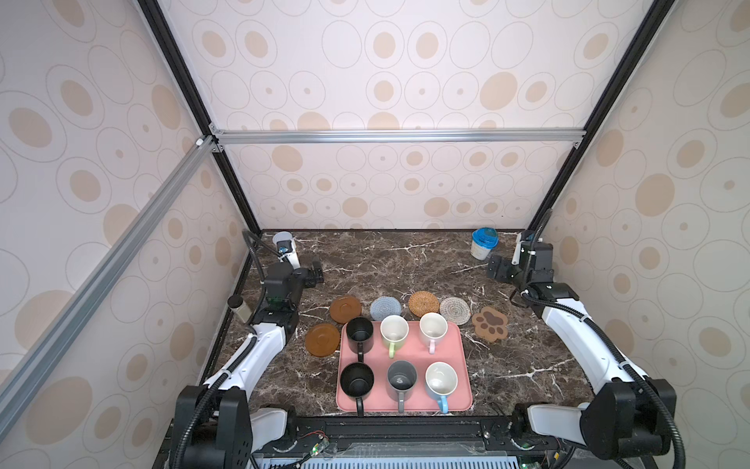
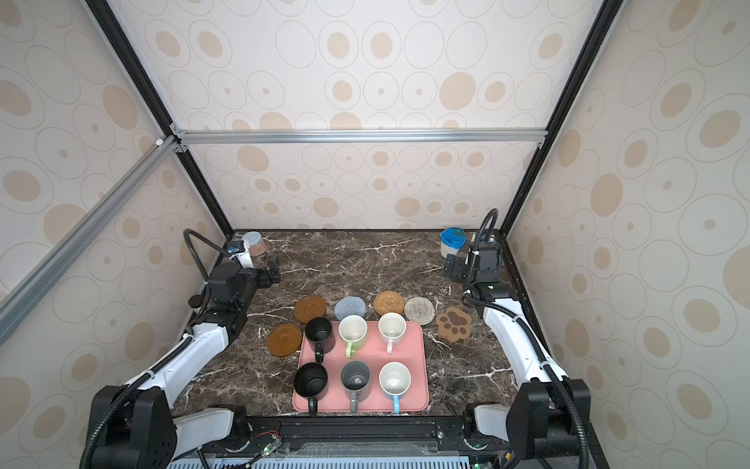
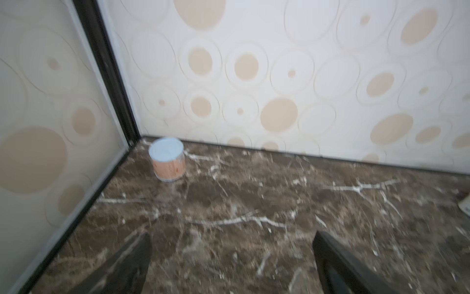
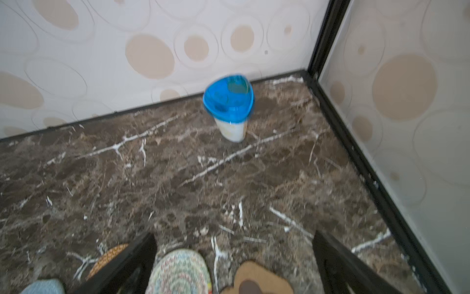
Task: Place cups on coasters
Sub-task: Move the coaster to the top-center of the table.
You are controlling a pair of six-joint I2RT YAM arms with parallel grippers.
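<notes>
Idling near back corners: left gripper (image 1: 315,273), right gripper (image 1: 497,268). Both pincers spread wide, nothing held, above marble tabletop (image 1: 406,260).

All six cups upright on pink tray (image 1: 456,349), handles toward robot base.
- Rear row: rear black mug (image 1: 359,329), green mug (image 1: 394,328), pink mug (image 1: 433,326).
- Front row: front black mug (image 1: 356,378), grey mug (image 1: 401,379), blue mug (image 1: 441,378).

Coasters arced round tray's far edge, none carrying cup: front brown disc (image 1: 322,339), rear brown disc (image 1: 345,309), crochet round (image 1: 385,307), rattan round (image 1: 423,303), woven round (image 1: 455,310), paw mat (image 1: 490,323).

pink tray (image 1: 462,365), brown veined marble table (image 1: 406,260)
</notes>
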